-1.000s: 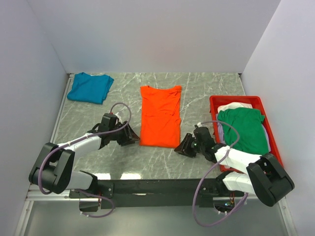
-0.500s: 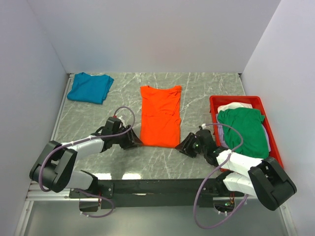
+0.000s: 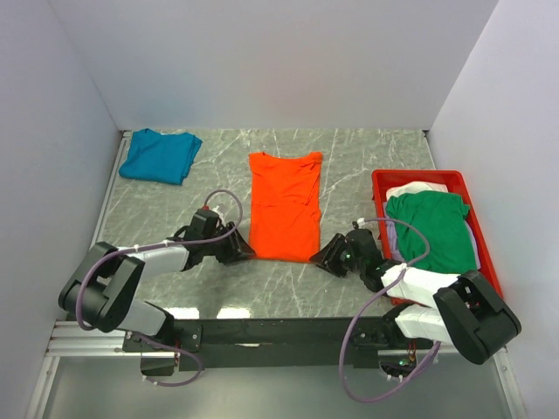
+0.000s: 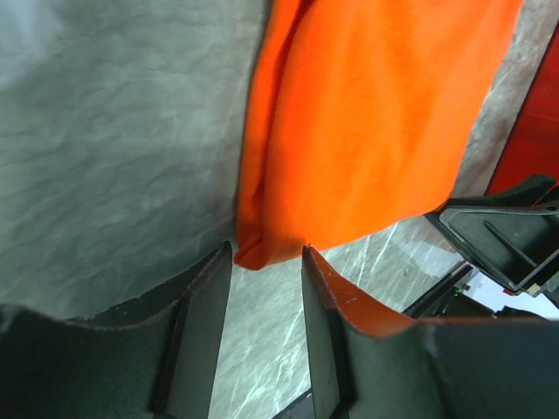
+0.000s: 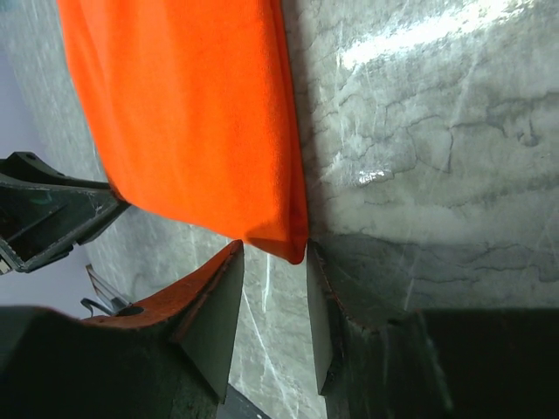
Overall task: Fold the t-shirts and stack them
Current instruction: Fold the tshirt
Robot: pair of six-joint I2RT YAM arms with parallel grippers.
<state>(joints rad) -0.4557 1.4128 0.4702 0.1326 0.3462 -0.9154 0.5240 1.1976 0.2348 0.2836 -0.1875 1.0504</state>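
The left end effector and right end effector are open, each with a corner of the orange t-shirt at its tips. Best to push in deeper, then pinch both together.

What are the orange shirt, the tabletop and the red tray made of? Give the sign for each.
Orange t-shirt: soft matte knit cloth, probably cotton; it lies limp with rolled, folded edges. Tabletop: grey veined marble look, slightly glossy with glare; stone or a printed laminate, cannot tell. Red tray: likely plastic; rigid, smooth, evenly coloured rim.
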